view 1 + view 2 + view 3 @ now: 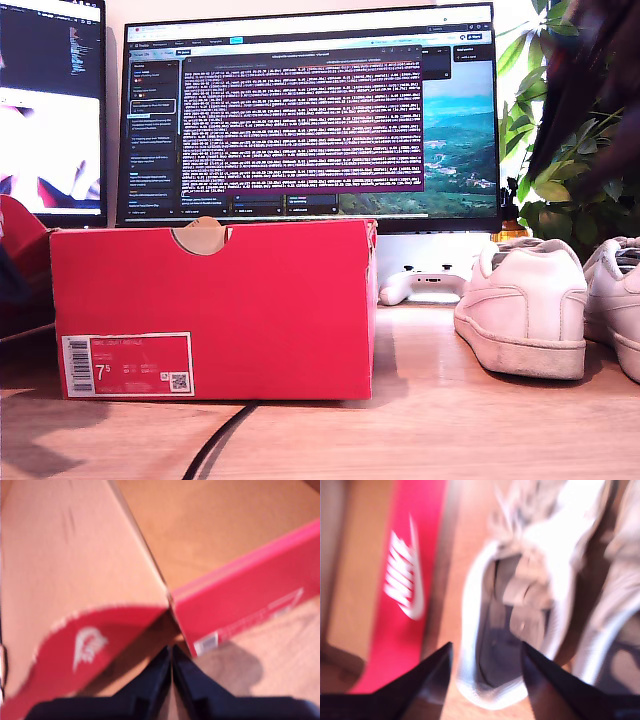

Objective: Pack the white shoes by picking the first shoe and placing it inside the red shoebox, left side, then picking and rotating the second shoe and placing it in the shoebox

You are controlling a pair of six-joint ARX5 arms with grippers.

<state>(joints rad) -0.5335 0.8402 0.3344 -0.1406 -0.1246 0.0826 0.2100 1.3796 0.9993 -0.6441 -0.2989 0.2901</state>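
My second end effector [487, 667] gapes over a white shoe [520, 615]; first [171, 667] closed, empty, by the red shoebox [245, 595].

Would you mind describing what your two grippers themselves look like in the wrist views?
My first gripper has dark navy-black fingers that taper to narrow tips, plain and unmarked. My second gripper has black, wedge-shaped fingers ending in points, also unmarked. No cables show in the wrist views, and both pictures are blurred.
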